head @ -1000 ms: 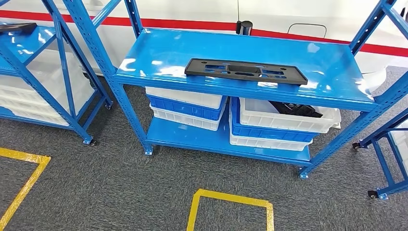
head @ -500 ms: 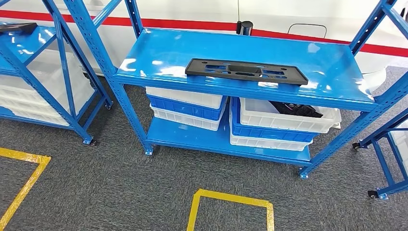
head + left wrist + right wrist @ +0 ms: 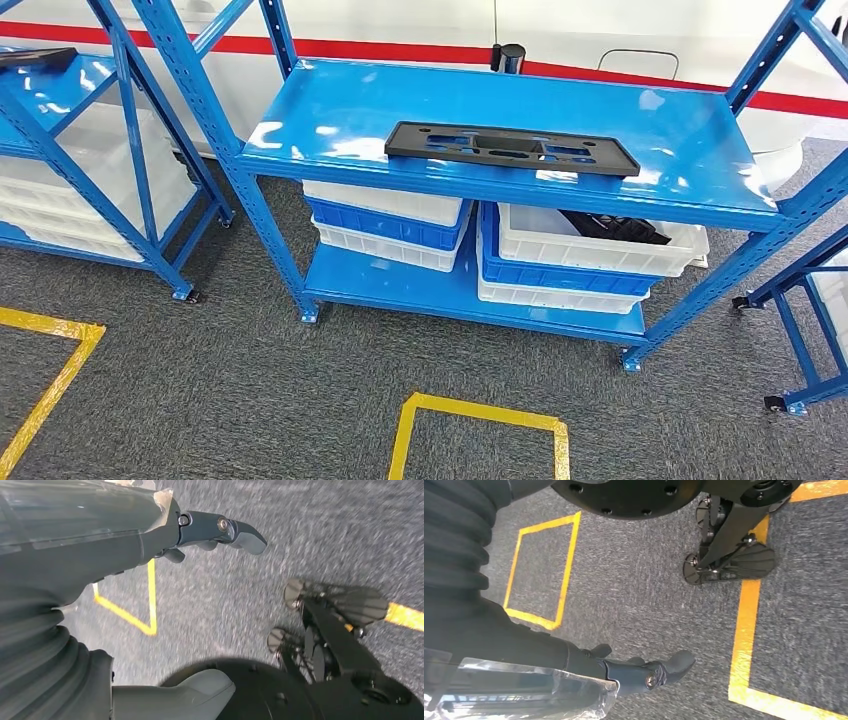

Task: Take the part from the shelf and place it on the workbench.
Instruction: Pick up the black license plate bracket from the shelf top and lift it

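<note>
In the head view a flat black rectangular part with several cut-outs lies near the front edge of the top board of the blue shelf. Nothing touches it. My left hand hangs over grey carpet in the left wrist view, its fingers stretched out and holding nothing. My right hand also hangs above the carpet in the right wrist view, fingers extended and empty. Both hands are far from the part.
White and blue bins are stacked on the shelf's lower board. A second blue shelf at the left carries another black part. A third rack stands at the right. Yellow tape marks a square on the carpet.
</note>
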You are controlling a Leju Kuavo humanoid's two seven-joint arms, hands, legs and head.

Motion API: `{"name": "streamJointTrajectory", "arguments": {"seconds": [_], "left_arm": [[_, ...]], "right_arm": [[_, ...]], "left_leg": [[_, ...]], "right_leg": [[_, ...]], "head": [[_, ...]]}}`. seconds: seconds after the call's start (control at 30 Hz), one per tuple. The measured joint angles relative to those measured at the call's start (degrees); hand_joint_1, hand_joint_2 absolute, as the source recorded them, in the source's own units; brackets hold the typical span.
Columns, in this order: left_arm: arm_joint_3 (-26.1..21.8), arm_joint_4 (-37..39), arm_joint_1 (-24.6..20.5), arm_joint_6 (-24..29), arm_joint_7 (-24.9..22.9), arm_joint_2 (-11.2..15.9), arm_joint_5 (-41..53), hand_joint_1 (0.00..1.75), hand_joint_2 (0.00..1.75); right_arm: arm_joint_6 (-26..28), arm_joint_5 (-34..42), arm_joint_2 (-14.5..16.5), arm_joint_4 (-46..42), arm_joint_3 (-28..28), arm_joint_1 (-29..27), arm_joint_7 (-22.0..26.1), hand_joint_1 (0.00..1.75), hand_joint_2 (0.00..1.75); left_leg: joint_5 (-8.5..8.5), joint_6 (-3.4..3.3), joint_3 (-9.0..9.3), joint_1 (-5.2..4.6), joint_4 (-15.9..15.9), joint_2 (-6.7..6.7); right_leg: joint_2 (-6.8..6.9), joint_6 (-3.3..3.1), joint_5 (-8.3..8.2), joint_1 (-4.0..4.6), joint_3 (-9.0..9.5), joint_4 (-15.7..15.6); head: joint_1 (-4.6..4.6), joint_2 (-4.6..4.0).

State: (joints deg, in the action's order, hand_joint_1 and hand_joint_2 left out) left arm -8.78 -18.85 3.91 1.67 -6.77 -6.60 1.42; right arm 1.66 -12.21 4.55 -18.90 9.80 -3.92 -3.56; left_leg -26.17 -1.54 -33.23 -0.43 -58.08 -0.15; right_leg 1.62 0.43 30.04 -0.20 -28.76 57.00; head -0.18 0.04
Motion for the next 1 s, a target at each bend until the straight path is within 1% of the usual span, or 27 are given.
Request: {"name": "streamJointTrajectory", "arguments": {"seconds": [0.23, 0.43, 0.5, 0.53, 0.57, 0.6, 0.67, 0.73, 0.77, 0.8, 0.83, 0.87, 0.9, 0.97, 1.0], "left_arm": [[-5.2, 2.9, -2.8, 1.1, -4.8, -3.7, 1.5, 0.00, 1.75], [-9.6, 5.2, -5.0, 2.8, -8.2, -5.5, 3.0, 0.00, 1.75], [-10.5, 5.7, -5.5, 3.3, -9.0, -5.8, 3.5, 0.00, 1.75], [-10.8, 5.9, -5.7, 3.5, -9.2, -5.9, 3.8, 0.00, 1.75], [-11.1, 6.0, -5.8, 3.6, -9.4, -6.0, 3.9, 0.00, 1.75], [-11.4, 6.2, -5.9, 3.8, -9.5, -6.1, 3.9, 0.00, 1.75], [-11.8, 6.3, -6.1, 4.2, -9.8, -6.3, 3.9, 0.00, 1.75], [-12.1, 6.4, -6.2, 4.7, -10.1, -6.5, 3.9, 0.00, 0.87], [-12.2, 6.4, -6.2, 4.9, -10.1, -6.6, 3.9, 0.00, 0.87], [-12.4, 6.5, -6.2, 5.0, -10.1, -6.7, 3.9, 0.00, 0.87], [-12.6, 6.6, -6.2, 5.1, -10.1, -6.9, 3.9, 0.00, 1.31], [-12.8, 6.7, -6.2, 5.1, -10.1, -6.9, 3.7, 0.00, 1.75], [-13.0, 6.7, -6.2, 5.1, -10.0, -7.0, 3.5, 0.00, 1.75], [-13.4, 6.8, -6.2, 5.3, -9.9, -7.2, 3.0, 0.00, 0.87], [-13.6, 6.9, -6.1, 5.5, -9.9, -7.3, 2.9, 0.00, 0.44]], "right_arm": [[2.3, -7.7, 2.9, 3.4, 7.1, 2.8, -2.9, 0.00, 1.75], [4.7, -14.2, 4.5, 6.0, 13.1, 4.8, -5.5, 0.00, 1.75], [6.7, -16.6, 4.9, 6.5, 14.2, 5.2, -5.2, 0.00, 1.75], [8.7, -17.7, 5.0, 6.7, 14.5, 5.4, -3.9, 0.00, 1.75], [11.5, -18.5, 5.2, 6.8, 14.6, 5.5, -1.2, 0.00, 1.75], [15.1, -18.9, 5.3, 6.9, 14.7, 5.5, 2.8, 0.00, 1.75], [23.6, -18.9, 5.3, 7.0, 15.0, 5.5, 15.1, 0.00, 1.75], [30.8, -18.1, 5.1, 6.9, 15.4, 5.5, 28.8, 0.00, 1.75], [32.9, -17.7, 5.0, 6.3, 15.6, 5.3, 34.2, 0.00, 1.75], [34.1, -17.5, 5.1, 5.0, 15.5, 4.8, 38.4, 0.00, 1.75], [34.5, -18.1, 5.3, 2.4, 15.3, 3.8, 40.9, 0.00, 1.75], [34.5, -19.5, 5.4, -1.3, 15.1, 2.4, 42.0, 0.00, 1.75], [34.2, -21.5, 5.3, -6.1, 14.9, 0.5, 42.4, 0.00, 1.75], [32.3, -25.0, 4.3, -18.7, 14.6, -5.0, 41.5, 0.00, 1.75], [31.1, -25.9, 3.7, -26.8, 14.4, -8.5, 40.8, 0.00, 1.75]], "left_leg": [[0.00, -0.01, 0.00, -0.01, 0.0, 0.00], [0.01, -0.01, 0.01, 0.00, 0.0, -0.01], [0.01, -0.01, 0.02, 0.00, 0.0, -0.01], [0.01, -0.01, 0.02, 0.00, 0.0, -0.01], [0.01, -0.01, 0.02, 0.00, 0.0, -0.01], [0.01, -0.01, 0.02, -0.01, 0.0, -0.01], [0.01, -0.01, 0.02, -0.01, 0.0, -0.01], [0.01, -0.01, 0.02, -0.01, 0.0, -0.01], [0.01, -0.01, 0.02, -0.01, 0.0, -0.01], [0.01, -0.02, 0.02, -0.02, 0.0, -0.02], [0.01, -0.02, 0.01, -0.04, 0.0, -0.04], [0.01, -0.03, 0.01, -0.06, 0.0, -0.06], [0.01, -0.04, 0.01, -0.12, 0.0, -0.09], [0.00, -0.06, 0.01, -0.29, 0.0, -0.21], [-0.02, -0.08, 0.01, -0.37, 0.0, -0.29]], "right_leg": [[0.00, 0.01, -0.01, -0.01, 0.00, 0.0], [-0.01, 0.00, -0.01, 0.00, 0.02, 0.0], [-0.01, 0.00, -0.01, 0.00, 0.02, 0.0], [-0.01, 0.00, -0.01, 0.00, 0.02, 0.0], [-0.01, 0.00, -0.01, 0.00, 0.02, 0.0], [0.00, 0.00, -0.01, -0.01, 0.02, 0.0], [0.00, 0.00, -0.01, -0.01, 0.01, 0.0], [0.00, 0.00, -0.01, -0.01, 0.01, 0.0], [0.00, 0.01, -0.01, -0.01, 0.02, 0.0], [0.03, 0.01, -0.01, -0.04, 0.02, 0.0], [0.06, 0.01, -0.01, -0.07, 0.02, 0.0], [0.09, 0.01, -0.01, -0.12, 0.02, 0.0], [0.12, 0.03, -0.01, -0.19, 0.02, 0.0], [0.26, 0.21, 0.09, -0.33, 0.06, 0.0], [0.35, 0.31, 0.16, -0.39, 0.10, 0.0]], "head": [[0.01, 0.00], [0.01, 0.00], [0.01, 0.00], [0.00, 0.00], [-0.01, 0.00], [-0.02, 0.00], [-0.02, 0.00], [-0.01, 0.00], [0.00, 0.00], [0.00, 0.00], [0.00, 0.00], [-0.02, 0.00], [-0.04, 0.00], [-0.14, 0.00], [-0.15, 0.00]]}}
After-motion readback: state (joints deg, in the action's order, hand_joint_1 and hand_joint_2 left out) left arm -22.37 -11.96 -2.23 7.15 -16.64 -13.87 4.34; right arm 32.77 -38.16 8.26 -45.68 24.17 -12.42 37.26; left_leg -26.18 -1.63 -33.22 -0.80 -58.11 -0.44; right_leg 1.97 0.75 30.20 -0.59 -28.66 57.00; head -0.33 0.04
